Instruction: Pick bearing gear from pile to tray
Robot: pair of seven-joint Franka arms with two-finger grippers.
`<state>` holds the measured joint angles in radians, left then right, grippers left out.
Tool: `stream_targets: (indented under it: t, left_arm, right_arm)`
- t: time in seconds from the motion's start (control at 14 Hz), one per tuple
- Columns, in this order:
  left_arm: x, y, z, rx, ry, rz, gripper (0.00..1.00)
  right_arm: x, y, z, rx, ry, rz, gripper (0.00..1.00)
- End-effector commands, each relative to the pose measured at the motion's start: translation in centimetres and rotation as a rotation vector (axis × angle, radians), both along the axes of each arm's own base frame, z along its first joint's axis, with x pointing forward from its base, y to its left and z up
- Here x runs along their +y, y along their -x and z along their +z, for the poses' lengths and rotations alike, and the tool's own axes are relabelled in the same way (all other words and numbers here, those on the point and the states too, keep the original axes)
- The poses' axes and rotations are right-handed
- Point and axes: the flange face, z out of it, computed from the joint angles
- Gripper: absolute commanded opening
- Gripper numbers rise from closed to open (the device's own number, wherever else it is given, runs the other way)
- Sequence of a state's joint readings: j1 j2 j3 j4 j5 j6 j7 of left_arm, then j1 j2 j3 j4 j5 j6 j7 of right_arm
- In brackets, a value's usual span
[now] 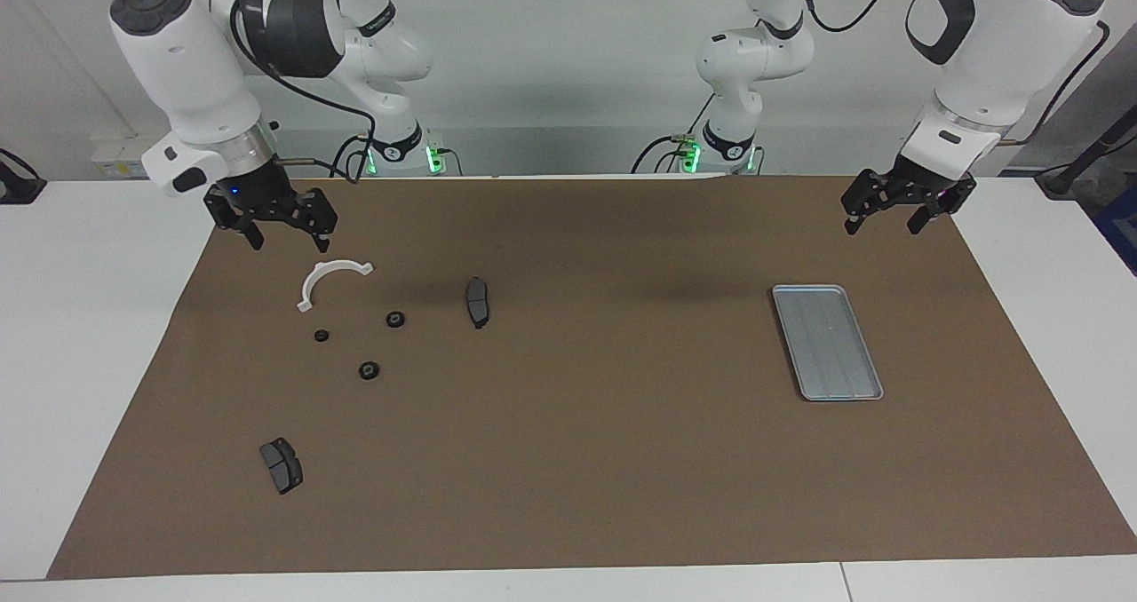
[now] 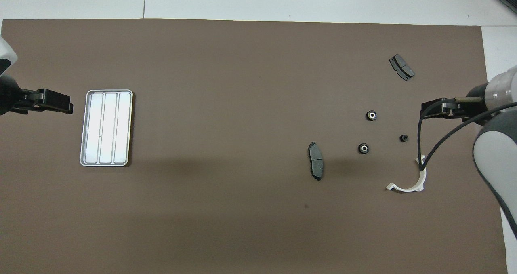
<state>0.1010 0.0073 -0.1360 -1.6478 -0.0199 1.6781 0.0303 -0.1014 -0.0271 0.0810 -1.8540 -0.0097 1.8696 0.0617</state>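
Both arms are hanging raised over the brown mat (image 1: 568, 460), nothing gripped, and the tray is lying bare.

The ribbed silver tray (image 1: 827, 343) is sitting empty toward the left arm's end, with the left gripper (image 1: 893, 218) hovering spread and empty over the mat close by. The right gripper (image 1: 286, 233), also spread and empty, is hanging over the mat just beside the white bracket (image 1: 330, 278). Three black rings (image 2: 371, 115) (image 2: 363, 148) (image 2: 403, 138) are lying loose between two brake pads (image 2: 316, 166) (image 2: 402, 67). The overhead view is showing the rings' pale centres; the facing view is showing both grippers whole.
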Motion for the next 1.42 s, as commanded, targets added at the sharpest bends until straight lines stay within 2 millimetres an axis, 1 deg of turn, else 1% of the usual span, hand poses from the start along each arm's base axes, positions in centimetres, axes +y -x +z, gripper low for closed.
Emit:
stream_targets:
  t: [0.0,0.21,0.28,0.5,0.64,0.78,0.93,1.0,1.14,1.28,1.35]
  left_arm:
    - [0.5,1.0,0.3,0.003,0.009,-0.004,1.00]
    - [0.5,1.0,0.2,0.003,0.009,-0.004,1.00]
    - [0.5,1.0,0.2,0.005,0.009,-0.004,1.00]
    - [0.5,1.0,0.3,0.003,0.009,-0.004,1.00]
    - [0.5,1.0,0.3,0.003,0.009,-0.003,1.00]
    - [-0.9,1.1,0.3,0.002,0.009,-0.029,1.00]
    - [-0.8,1.1,0.2,0.008,0.009,-0.027,1.00]
    - [-0.9,1.4,0.2,0.019,0.007,-0.029,1.00]
    - [-1.0,1.3,0.4,0.002,0.008,-0.030,1.00]
    - [-0.3,1.2,0.5,-0.006,0.008,-0.029,1.00]
    - [-0.2,1.1,0.7,-0.011,0.008,-0.027,1.00]
  right_arm:
    - [-2.4,1.5,-4.2,-0.024,0.002,0.035,1.00]
    - [-3.8,2.1,-8.5,-0.011,0.002,0.052,1.00]
    - [-4.7,2.3,-9.9,-0.004,0.001,0.053,1.00]
    - [-5.8,2.2,-14.2,-0.006,-0.002,0.061,1.00]
    - [-5.5,1.6,-16.5,-0.016,-0.005,0.067,1.00]
    - [-5.2,0.9,-18.1,-0.031,-0.007,0.069,0.95]
    - [-5.4,0.3,-19.8,-0.050,-0.006,0.069,0.89]
    - [-5.2,0.5,-20.4,-0.049,-0.007,0.072,0.86]
    - [-5.1,1.2,-21.3,-0.040,-0.008,0.073,0.78]
    - [-5.0,1.8,-22.3,-0.026,-0.010,0.074,0.72]
    - [-5.0,2.2,-22.8,-0.021,-0.011,0.074,0.71]
